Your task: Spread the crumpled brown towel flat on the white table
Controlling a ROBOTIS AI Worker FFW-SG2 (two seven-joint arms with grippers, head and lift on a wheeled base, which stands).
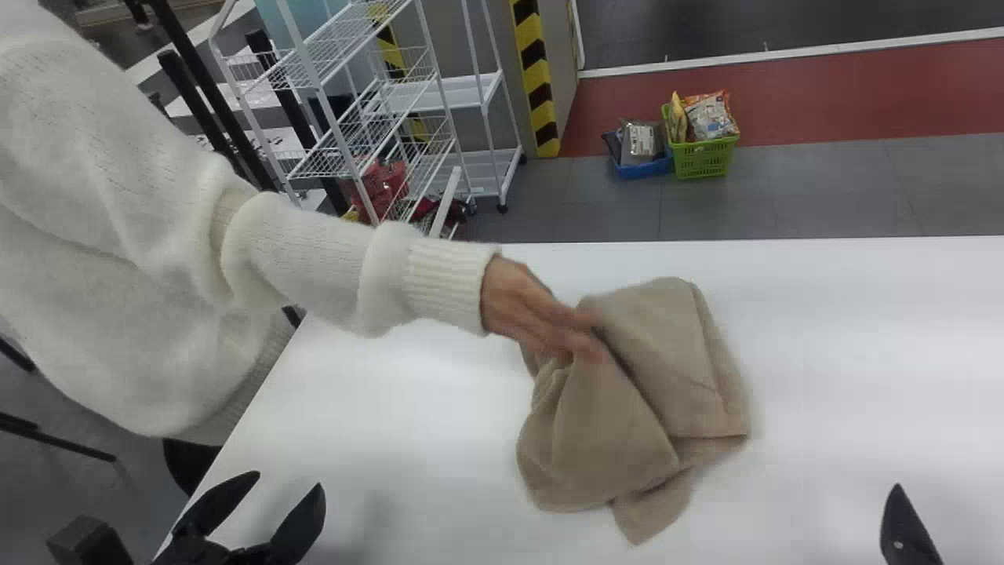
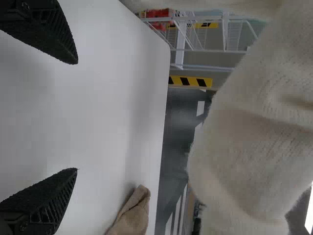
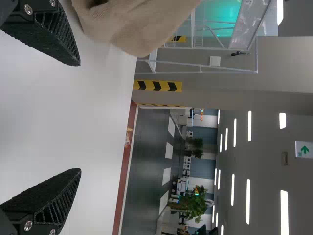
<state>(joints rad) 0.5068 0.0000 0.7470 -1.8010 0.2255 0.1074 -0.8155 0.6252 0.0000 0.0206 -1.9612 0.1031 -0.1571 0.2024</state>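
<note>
The brown towel (image 1: 604, 439) lies crumpled and folded over itself on the white table (image 1: 392, 439), with a person's hand (image 1: 533, 314) at its upper left part. My left gripper (image 1: 267, 510) stands open at the table's lower left, well apart from the towel. At the lower right corner of the head view is a finger of my right gripper (image 1: 906, 526), also away from the towel. In the left wrist view the open left gripper (image 2: 76, 116) has nothing between its fingers, and a towel corner (image 2: 134, 213) shows. The right wrist view shows the right gripper (image 3: 79, 117) open and empty, with the towel (image 3: 132, 24) beyond.
A person's white sleeve (image 1: 329, 267) reaches over the table's left side. Behind the table stand a white wire rack (image 1: 353, 118) and, on the floor, a green basket (image 1: 703, 157) beside a blue basket (image 1: 643, 169).
</note>
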